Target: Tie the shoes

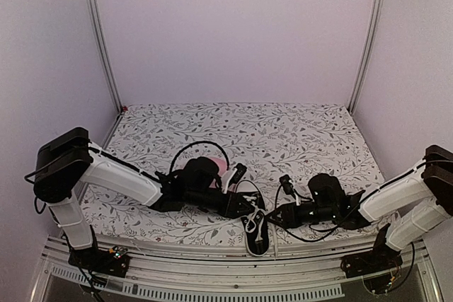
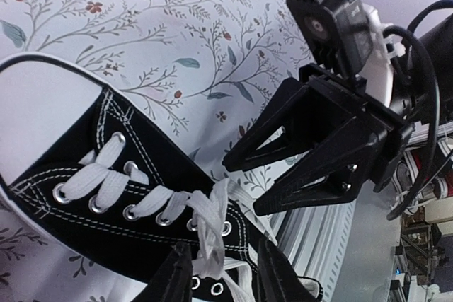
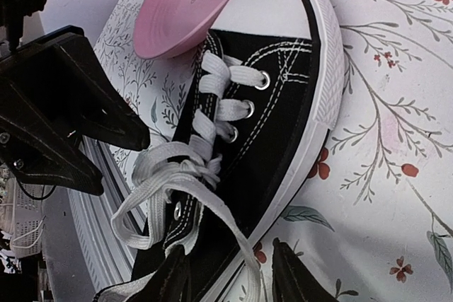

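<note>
The black shoe with white sole lies at the table's front edge, heel toward the rail. Its white laces are bunched in a loose knot over the upper eyelets, with a loop hanging off the side. My left gripper stands open over the tongue, a lace bundle running between its fingers without being pinched. My right gripper is open too, straddling the shoe's sole edge and one lace strand. The two grippers face each other across the shoe, left gripper and right gripper.
A pink plate lies just beyond the shoe's toe, partly under the left arm. The metal rail runs along the table's front edge right beside the shoe's heel. Floral cloth covers the table.
</note>
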Tool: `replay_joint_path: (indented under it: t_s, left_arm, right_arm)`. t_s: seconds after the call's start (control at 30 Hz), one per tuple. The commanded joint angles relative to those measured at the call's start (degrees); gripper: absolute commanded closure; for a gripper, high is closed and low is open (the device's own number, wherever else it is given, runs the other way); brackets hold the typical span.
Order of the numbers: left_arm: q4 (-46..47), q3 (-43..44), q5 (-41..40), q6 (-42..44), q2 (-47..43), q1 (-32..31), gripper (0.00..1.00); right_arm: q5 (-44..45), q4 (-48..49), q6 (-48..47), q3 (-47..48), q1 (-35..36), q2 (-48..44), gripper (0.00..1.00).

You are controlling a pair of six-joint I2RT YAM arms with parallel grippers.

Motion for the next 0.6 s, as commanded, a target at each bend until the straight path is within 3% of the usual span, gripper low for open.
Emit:
replay_joint_path:
  t_s: [0.0, 0.3, 0.57]
  left_arm:
    - [-2.52, 1.74, -1.06, 1.14, 1.47, -0.69, 0.69]
    - [-3.49, 3.03, -1.42, 1.25, 3.05, -1.14, 0.70]
    - [-2.30, 1.77, -3.78, -0.13, 1.88, -1.13, 0.95]
  right_arm:
    - [-1.09, 3.43, 0.59, 0.49, -0.49, 2.38, 0.62]
    - [-1.71, 4.79, 0.67, 0.82, -0.58, 5.06, 0.71]
    - [-2.35, 4.87, 0.46, 0.71, -0.52, 3.65, 0.97]
